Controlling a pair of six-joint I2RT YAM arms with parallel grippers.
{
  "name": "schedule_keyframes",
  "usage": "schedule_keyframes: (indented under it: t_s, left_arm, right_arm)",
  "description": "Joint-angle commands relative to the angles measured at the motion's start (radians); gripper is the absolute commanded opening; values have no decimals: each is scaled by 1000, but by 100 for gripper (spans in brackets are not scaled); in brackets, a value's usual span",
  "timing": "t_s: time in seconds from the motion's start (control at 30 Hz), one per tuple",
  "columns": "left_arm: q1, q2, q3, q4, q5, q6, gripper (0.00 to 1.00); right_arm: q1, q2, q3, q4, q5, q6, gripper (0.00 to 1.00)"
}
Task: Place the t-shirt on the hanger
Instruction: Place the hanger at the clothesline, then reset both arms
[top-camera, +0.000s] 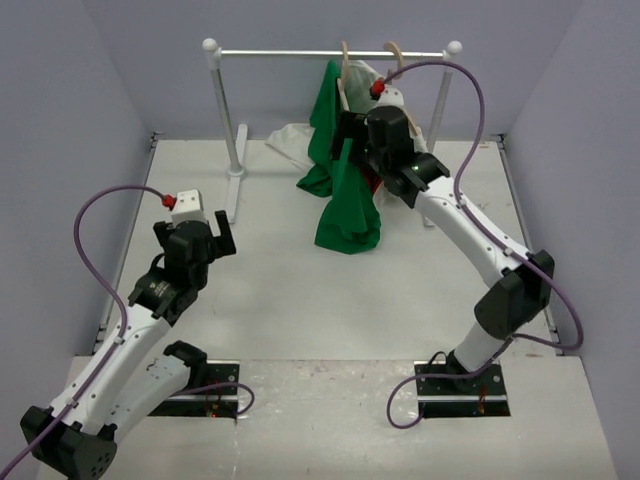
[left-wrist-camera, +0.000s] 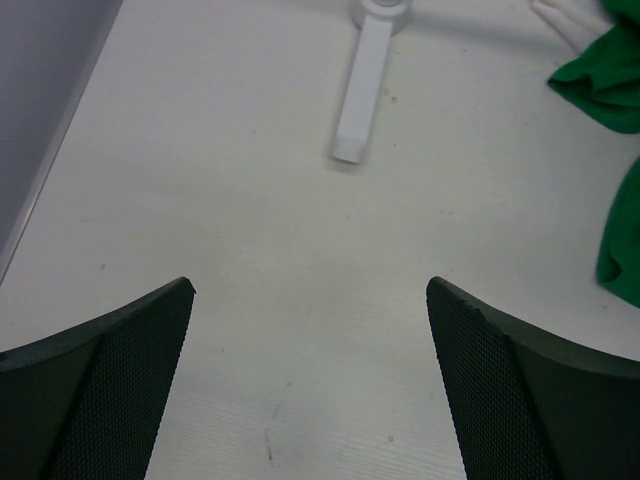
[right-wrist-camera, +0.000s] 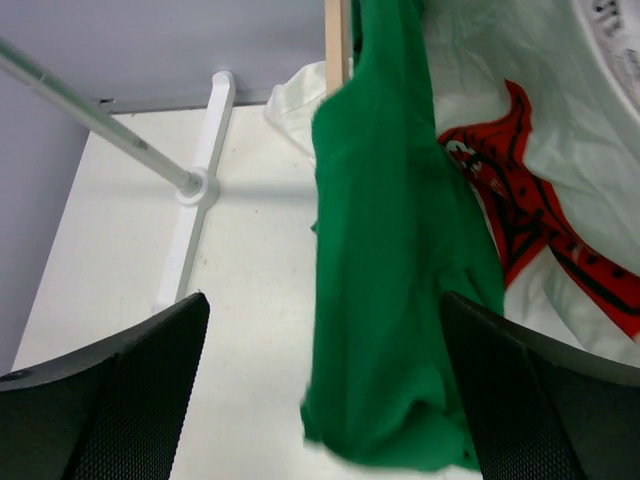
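Currently seeing the t-shirt (top-camera: 350, 215) bunched and hanging off one shoulder of the hanger (top-camera: 345, 75), itself hooked on the rail of the white rack (top-camera: 300, 53) at the back of the surface (top-camera: 300, 290). Noting the lower folds of the green cloth pooled on the surface below the rail. Cannot tell whether the neck opening sits over the hanger or merely beside it. Finding the right hand (right-wrist-camera: 325, 310) up close to the hanging cloth, fingers spread wide in the right wrist view with nothing pinched between them, the green folds hanging just ahead. Spotting a white t-shirt with a red print (right-wrist-camera: 560, 130) behind and to the right of the green one, and a second wooden hanger (top-camera: 395, 55) on the same rail just beside the first. Finding the left hand (left-wrist-camera: 310, 285) well apart from the clothing, well above bare surface near the rack's left foot, fingers likewise spread wide and empty.
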Motion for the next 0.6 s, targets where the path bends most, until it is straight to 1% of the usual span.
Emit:
schedule_keyframes:
  t_s: [0.0,0.03,0.07,0.1,0.2,0.23,0.27,0.3,0.33,0.4,0.5,0.57]
  left_arm:
    - [37,18,75,-50,-147,-90,100]
    - [42,18,83,-57,-147,-96,100]
    - [45,18,93,-68,-152,-97,100]
    - [45,14,109,-87,-165,-96,100]
    - [45,-11,113,-108,-188,-88,100]
    - [45,-28,110,-111,-181,-76,100]
    - [45,-51,105,-117,-166,-58,100]
    - [45,-70,97,-121,-160,-51,100]
    - [45,-84,92,-123,-159,-50,100]
    - [45,-119,71,-118,-164,-52,100]
    - [45,-176,16,-68,-167,-46,100]
    - [45,-213,-26,-12,-136,-20,100]
  right_arm:
    - [-28,-287,-114,-13,-25,-34,99]
    - [-34,-333,-139,-16,-26,-41,99]
    - [-35,-384,-166,-38,-21,-87,99]
    - [-35,-470,-207,-72,5,-148,99]
    - [-35,-616,-309,-130,107,-193,99]
    - [-35,-684,-340,-153,146,-199,99]
    - [-35,-777,-406,-177,191,-209,99]
    - [-35,-816,-468,-183,214,-213,99]
    - [-35,-889,-509,-196,254,-214,99]
    - [-35,-985,-586,-216,308,-200,99]
    - [-35,-1124,-658,-265,343,-158,99]
    - [-35,-1200,-689,-295,345,-138,99]
